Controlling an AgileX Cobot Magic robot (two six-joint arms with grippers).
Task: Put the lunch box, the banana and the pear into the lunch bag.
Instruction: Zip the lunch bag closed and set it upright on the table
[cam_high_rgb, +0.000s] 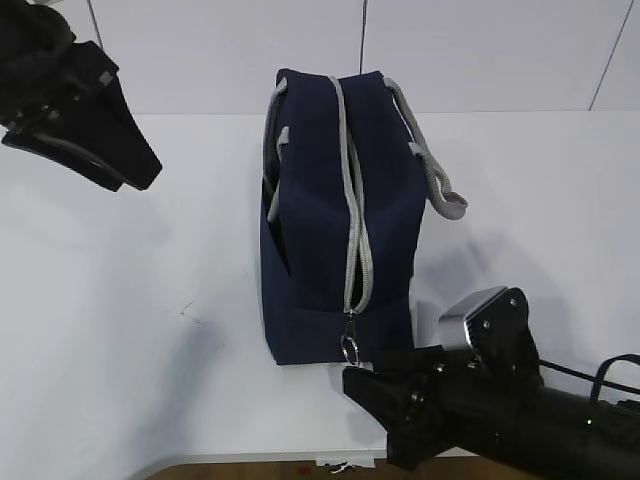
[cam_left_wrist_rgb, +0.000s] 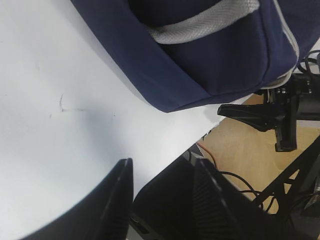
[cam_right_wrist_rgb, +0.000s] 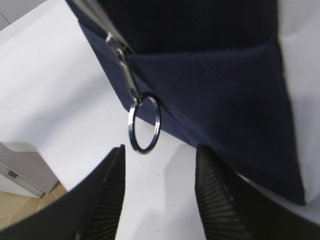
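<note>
The navy lunch bag (cam_high_rgb: 320, 220) stands on the white table (cam_high_rgb: 120, 300) with its grey zipper (cam_high_rgb: 352, 210) open along the top. The ring pull (cam_high_rgb: 351, 349) hangs at the near end. My right gripper (cam_high_rgb: 365, 400) is just in front of that end, open. In the right wrist view the ring pull (cam_right_wrist_rgb: 144, 123) dangles just beyond the right gripper (cam_right_wrist_rgb: 160, 150), touching neither finger. My left gripper (cam_high_rgb: 140, 180) hovers open and empty at the far left, away from the lunch bag (cam_left_wrist_rgb: 215, 60). The lunch box, the banana and the pear are out of view.
Grey webbing handles (cam_high_rgb: 440, 190) droop over both sides of the bag. The table's front edge (cam_high_rgb: 260, 458) runs right under my right arm, with wooden floor and cables (cam_left_wrist_rgb: 240, 150) below it. A white wall stands behind the table.
</note>
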